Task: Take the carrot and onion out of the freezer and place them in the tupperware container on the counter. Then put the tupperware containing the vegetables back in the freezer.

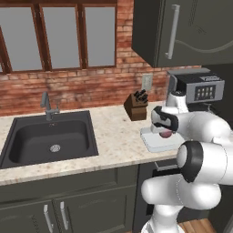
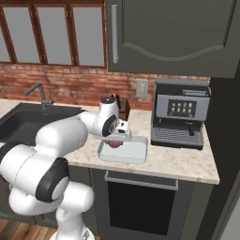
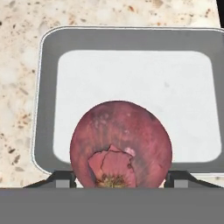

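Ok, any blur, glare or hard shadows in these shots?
Hand view: onion sharp, tupperware container evenly lit, no glare. Left base view: soft flat light on the counter, slightly coarse render. Right base view: same, faint shading beneath the end effector.

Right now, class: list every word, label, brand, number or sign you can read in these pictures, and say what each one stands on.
None can be read.
Coffee machine: a pale strip along its top front, too blurred to read.
Coffee machine: a dark panel of small pale squares, no legible symbols.
Onion, container, knife block: no markings.
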